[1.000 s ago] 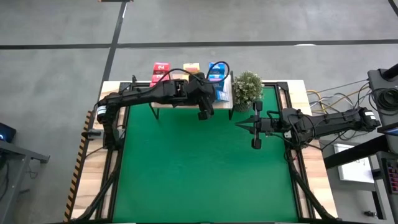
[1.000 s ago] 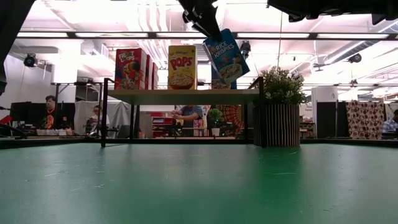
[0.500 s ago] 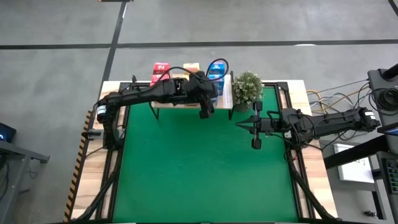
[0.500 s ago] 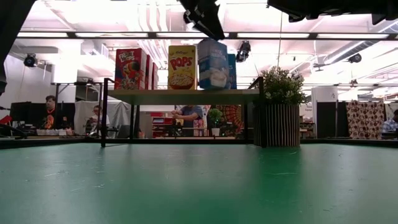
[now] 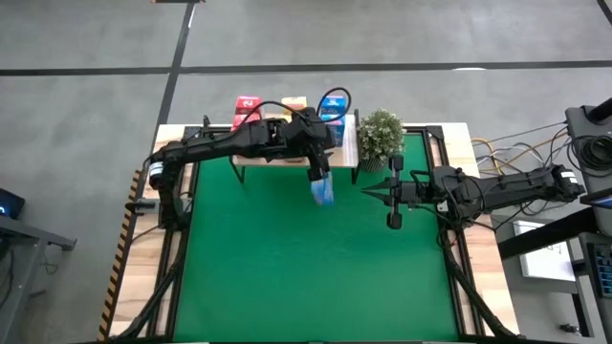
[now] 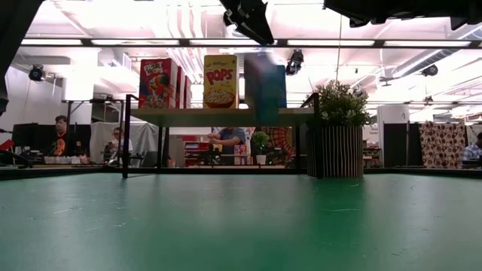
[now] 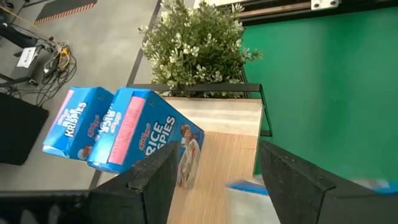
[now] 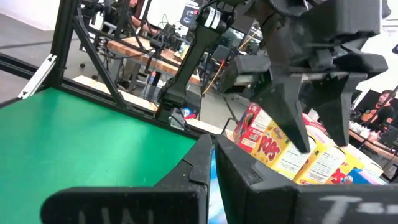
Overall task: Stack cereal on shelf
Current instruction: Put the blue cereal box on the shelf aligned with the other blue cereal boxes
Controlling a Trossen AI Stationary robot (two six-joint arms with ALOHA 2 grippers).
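A blue cereal box is in mid-air below the parted left gripper, off the shelf. The plant stands right of it, near the closed, empty right gripper.

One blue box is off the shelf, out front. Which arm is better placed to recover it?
Left. The left gripper is open and almost directly over the blue box. The right gripper is shut and farther off, near the plant.

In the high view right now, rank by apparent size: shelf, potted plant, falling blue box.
1. shelf, widest, though partly hidden by the arm
2. potted plant
3. blue box, smallest; blurred, in mid-air well above the green tabletop
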